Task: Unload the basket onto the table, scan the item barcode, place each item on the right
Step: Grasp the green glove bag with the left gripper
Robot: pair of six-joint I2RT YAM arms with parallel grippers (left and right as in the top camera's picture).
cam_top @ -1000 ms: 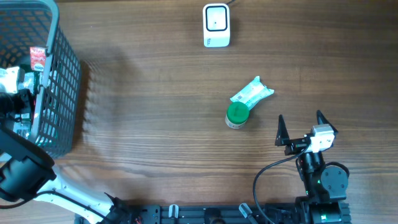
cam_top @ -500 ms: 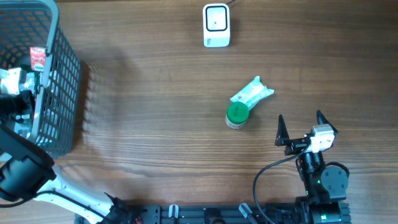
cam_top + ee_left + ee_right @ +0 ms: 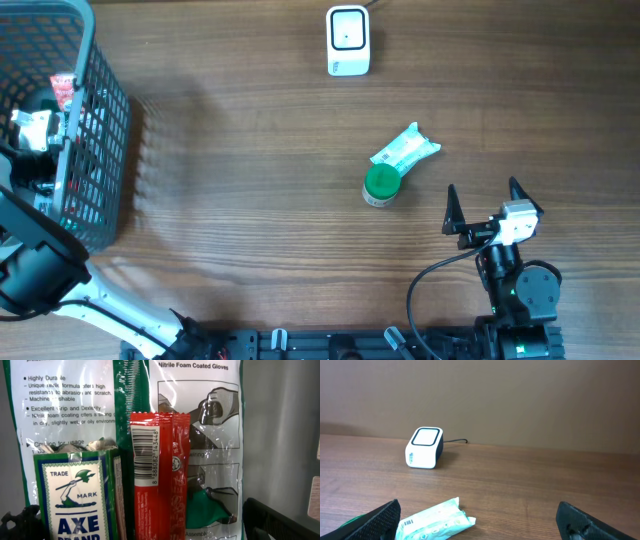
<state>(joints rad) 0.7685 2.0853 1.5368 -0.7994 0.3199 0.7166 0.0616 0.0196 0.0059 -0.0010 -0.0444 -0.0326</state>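
The white barcode scanner (image 3: pixel 348 40) stands at the far middle of the table, also in the right wrist view (image 3: pixel 425 448). My left gripper (image 3: pixel 38 128) reaches inside the plastic basket (image 3: pixel 105 130). It is open (image 3: pixel 150 532), its dark fingertips (image 3: pixel 280 520) either side of a red sachet (image 3: pixel 159 475) with a barcode and a green-and-white Axe Brand box (image 3: pixel 75 495), touching neither. A clear gloves packet (image 3: pixel 200 410) lies behind them. My right gripper (image 3: pixel 485 205) stands open and empty (image 3: pixel 482 527) near a pale wipes packet (image 3: pixel 405 150) (image 3: pixel 437 520).
A green-lidded jar (image 3: pixel 381 184) lies against the wipes packet, left of the right gripper. The basket fills the far left corner, its wall between the left gripper and the open table. The scanner's cable runs off the far edge.
The left gripper has shifted a little farther into the basket, and the red sachet is now partly covered in the overhead view. The right arm has not moved.
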